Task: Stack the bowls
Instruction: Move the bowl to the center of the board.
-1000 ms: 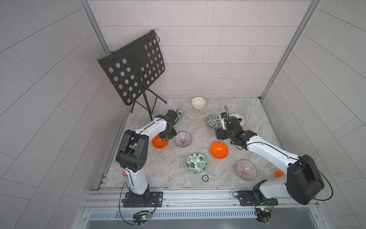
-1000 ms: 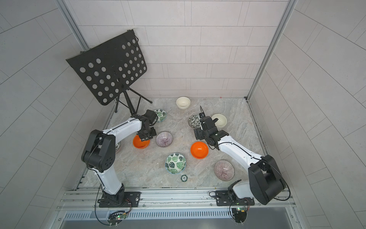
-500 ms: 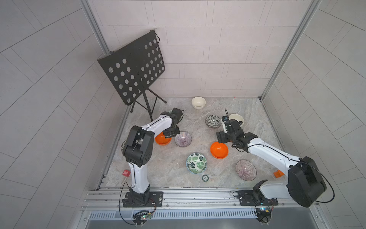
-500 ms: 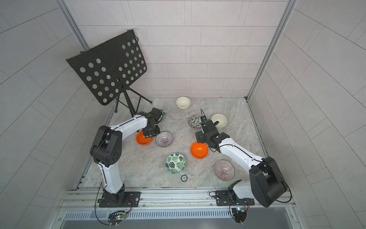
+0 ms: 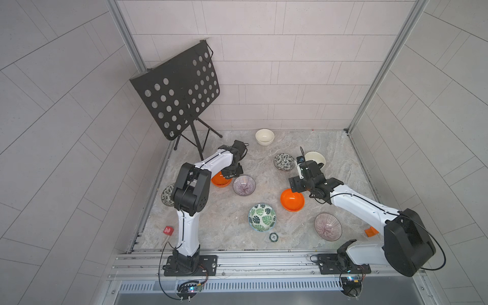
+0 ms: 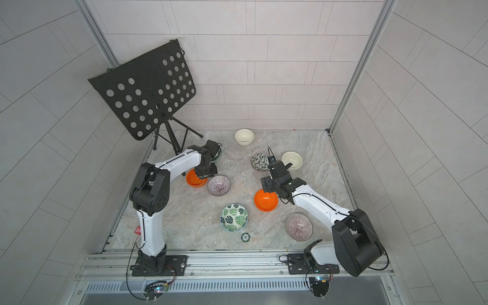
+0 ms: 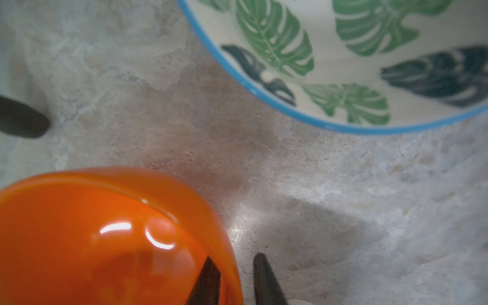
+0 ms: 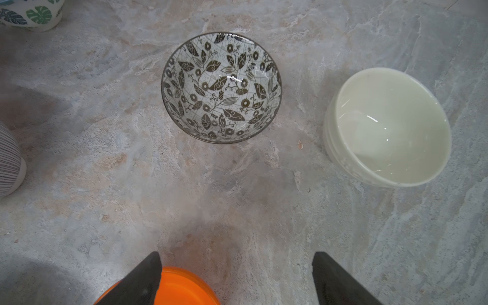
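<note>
Lower middle of the top views, the green leaf bowl [image 5: 262,217] sat alone. Up-right of it, the right gripper [image 8: 237,266] hung wide open over the nearer orange bowl [image 5: 292,200]. Further up-left, the left gripper [image 7: 234,264] straddled the farther orange bowl [image 7: 105,237] at its rim, jaws slightly parted, not pinching. Looked glazed, stiff, probably slick and chippy, so I'd pinch the rim wall.

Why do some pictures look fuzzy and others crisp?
Left wrist view: the glossy orange bowl, glare-streaked, and green leaf-print bowl are blurred; right wrist view: the black-and-white leaf-print bowl is sharp; both top views: evenly lit, crisp.
</note>
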### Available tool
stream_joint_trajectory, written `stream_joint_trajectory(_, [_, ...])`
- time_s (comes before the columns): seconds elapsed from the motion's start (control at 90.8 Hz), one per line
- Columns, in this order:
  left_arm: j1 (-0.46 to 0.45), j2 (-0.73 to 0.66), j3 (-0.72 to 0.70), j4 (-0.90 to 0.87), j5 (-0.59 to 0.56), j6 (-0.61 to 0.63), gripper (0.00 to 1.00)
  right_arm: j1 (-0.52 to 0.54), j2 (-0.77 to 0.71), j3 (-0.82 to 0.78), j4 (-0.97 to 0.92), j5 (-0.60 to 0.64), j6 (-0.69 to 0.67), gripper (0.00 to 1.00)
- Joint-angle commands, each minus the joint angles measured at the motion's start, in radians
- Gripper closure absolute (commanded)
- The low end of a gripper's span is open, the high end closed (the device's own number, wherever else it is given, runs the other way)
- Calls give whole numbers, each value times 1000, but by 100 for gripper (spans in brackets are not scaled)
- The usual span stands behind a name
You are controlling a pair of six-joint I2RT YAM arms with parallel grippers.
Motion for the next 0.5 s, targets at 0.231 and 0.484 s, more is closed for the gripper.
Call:
stream_joint_trajectory(0.231, [-3, -132, 25, -43, -64, 11, 39, -8, -43, 7, -81, -24, 12, 9])
stream_joint_trajectory(0.484, [-34, -322, -27, -89, -87, 35, 33, -9, -66, -9, -190, -81, 107, 20])
